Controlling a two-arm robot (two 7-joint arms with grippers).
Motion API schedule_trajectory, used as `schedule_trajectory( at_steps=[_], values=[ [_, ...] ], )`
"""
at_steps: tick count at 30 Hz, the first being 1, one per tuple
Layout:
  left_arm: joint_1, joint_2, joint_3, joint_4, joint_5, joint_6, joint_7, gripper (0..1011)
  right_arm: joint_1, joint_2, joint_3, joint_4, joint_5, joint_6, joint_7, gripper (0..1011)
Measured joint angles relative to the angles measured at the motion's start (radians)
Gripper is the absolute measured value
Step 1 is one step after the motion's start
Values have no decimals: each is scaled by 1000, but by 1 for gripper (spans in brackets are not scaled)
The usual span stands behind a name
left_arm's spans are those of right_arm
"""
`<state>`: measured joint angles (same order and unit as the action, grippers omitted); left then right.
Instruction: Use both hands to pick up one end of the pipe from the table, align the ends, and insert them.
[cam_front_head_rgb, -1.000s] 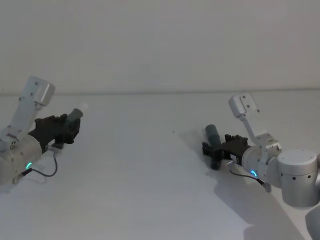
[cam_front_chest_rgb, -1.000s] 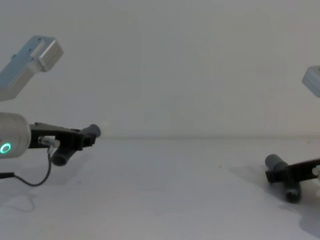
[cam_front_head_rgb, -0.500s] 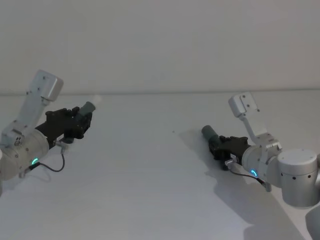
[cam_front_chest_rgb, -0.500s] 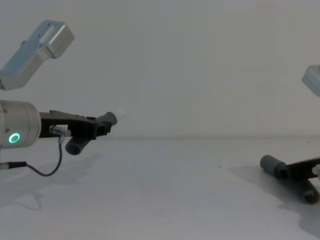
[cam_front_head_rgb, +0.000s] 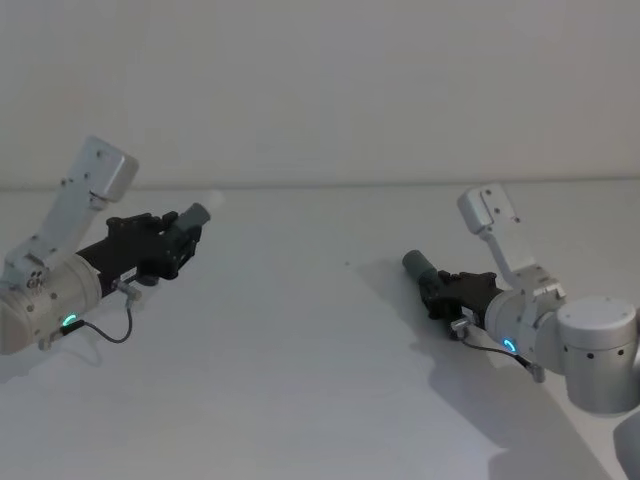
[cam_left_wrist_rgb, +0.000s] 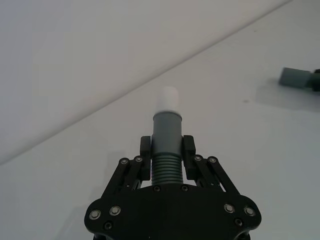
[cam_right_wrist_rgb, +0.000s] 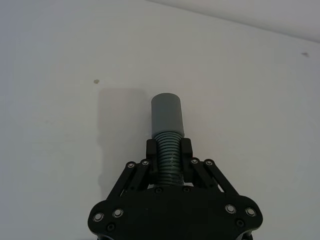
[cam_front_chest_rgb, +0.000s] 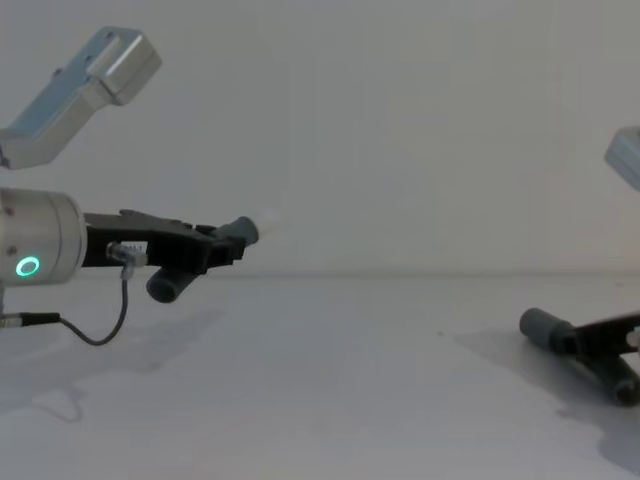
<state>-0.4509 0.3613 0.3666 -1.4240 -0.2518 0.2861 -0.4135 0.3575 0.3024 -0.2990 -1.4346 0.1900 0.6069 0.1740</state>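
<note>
While the head view looks down from above, the left end effector (cam_front_head_rgb: 168, 243) hangs over the tabletop (cam_front_head_rgb: 300, 360) on the left, pinching the tipped pipe piece (cam_front_head_rgb: 188, 220). That piece points forward and to the right, and its whitish tip (cam_front_head_rgb: 211, 200) is pale against the wall and hard to make out. On the right, the right end effector (cam_front_head_rgb: 447, 290) sits low, clamped on the cuffed pipe piece (cam_front_head_rgb: 416, 265). One end of that piece juts toward the left arm and the rest is hidden by the jaws. The two pieces lie well apart.

From the left wrist view, the fingers (cam_left_wrist_rgb: 145, 149) press on the ribbed body from both sides. The smooth collar and the whitish tip stand clear beyond them, and the rear of the piece is covered by the end effector's body. The far piece shows at the frame's edge, cut off.

From the right wrist view, the jaws close on the ribs just behind the wide cuff (cam_right_wrist_rgb: 167, 114), which casts a shadow on the tabletop. The back end is hidden.

From the chest view, the left end effector is raised clear of the tabletop. The tipped pipe piece runs through it on a slant, its rear end hanging below and its tip faint against the wall. The right end effector is cut off at the right edge. Its piece tilts with the cuff raised, and whether the low end touches the tabletop cannot be told.
</note>
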Motion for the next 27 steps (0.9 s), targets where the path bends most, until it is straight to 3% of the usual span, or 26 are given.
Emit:
schedule_trajectory(
  at_steps=[13,27],
  values=[
    [-40,30,34,21,-33,-63,-136,336,27,65,-30,-16,-20,-59,101,244],
    [-117,56,94,61,-56,-176,-321,336,92,177,-78,-70,-48,-151,265,244]
  ],
)
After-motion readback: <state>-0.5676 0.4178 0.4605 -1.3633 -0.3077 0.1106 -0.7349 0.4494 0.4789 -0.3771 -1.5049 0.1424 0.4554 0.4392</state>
